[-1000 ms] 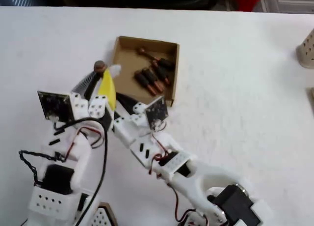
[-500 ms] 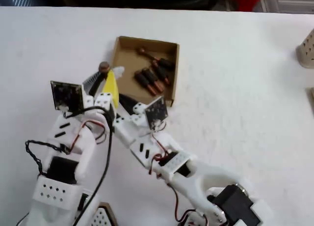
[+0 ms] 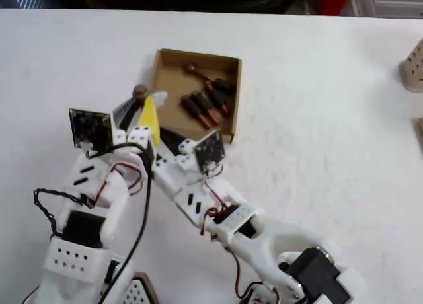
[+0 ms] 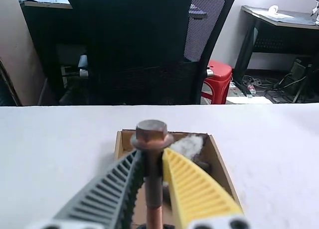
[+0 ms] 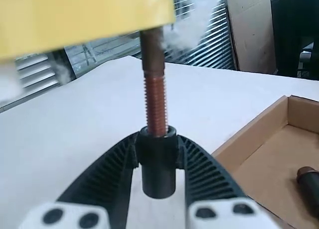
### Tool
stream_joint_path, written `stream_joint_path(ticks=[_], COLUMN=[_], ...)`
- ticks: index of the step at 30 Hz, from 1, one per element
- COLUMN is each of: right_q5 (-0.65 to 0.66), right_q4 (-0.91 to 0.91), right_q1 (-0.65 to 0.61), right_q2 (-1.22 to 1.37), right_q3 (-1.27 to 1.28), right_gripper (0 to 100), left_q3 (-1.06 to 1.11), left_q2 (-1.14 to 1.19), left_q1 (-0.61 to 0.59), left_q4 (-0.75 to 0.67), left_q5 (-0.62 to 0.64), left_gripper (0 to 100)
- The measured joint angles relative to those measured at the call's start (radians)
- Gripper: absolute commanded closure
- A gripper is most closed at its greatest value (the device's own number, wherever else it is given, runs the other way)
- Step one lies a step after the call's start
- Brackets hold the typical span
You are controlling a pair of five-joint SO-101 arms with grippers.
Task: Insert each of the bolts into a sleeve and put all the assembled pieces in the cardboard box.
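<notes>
My left gripper (image 4: pixel 151 164) is shut on a copper bolt (image 4: pixel 152 174), held upright with its hex head (image 3: pixel 140 91) on top. Its threaded end (image 5: pixel 156 109) enters a black sleeve (image 5: pixel 158 162), which my right gripper (image 5: pixel 157 159) is shut on just below. Both grippers meet beside the near-left corner of the cardboard box (image 3: pixel 164 58). Several assembled pieces (image 3: pixel 206 100) lie inside the box. In the high view the left gripper (image 3: pixel 144 112) sits above the right gripper, whose fingers are partly hidden under it.
A pale perforated object (image 3: pixel 414 67) stands at the table's far right edge. A chair (image 4: pixel 149 45) and a red stool (image 4: pixel 218 77) stand beyond the table's far edge. Open white table (image 3: pixel 330 119) lies right of the box.
The left arm has swung right and forward, carrying the bolt closer to the box corner and over the right gripper. The right arm has stayed still.
</notes>
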Motion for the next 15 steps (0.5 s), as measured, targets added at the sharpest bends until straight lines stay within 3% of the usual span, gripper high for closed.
stream_joint_path(ticks=[15], right_q5=[0.000], right_q4=[0.002], right_q1=[0.000], right_q2=[0.002], right_q3=[0.002], right_gripper=[98.2], left_q3=[-0.014], left_q2=[-0.006], left_q1=[0.000], left_q4=[0.049], left_q5=[0.000], left_gripper=[98])
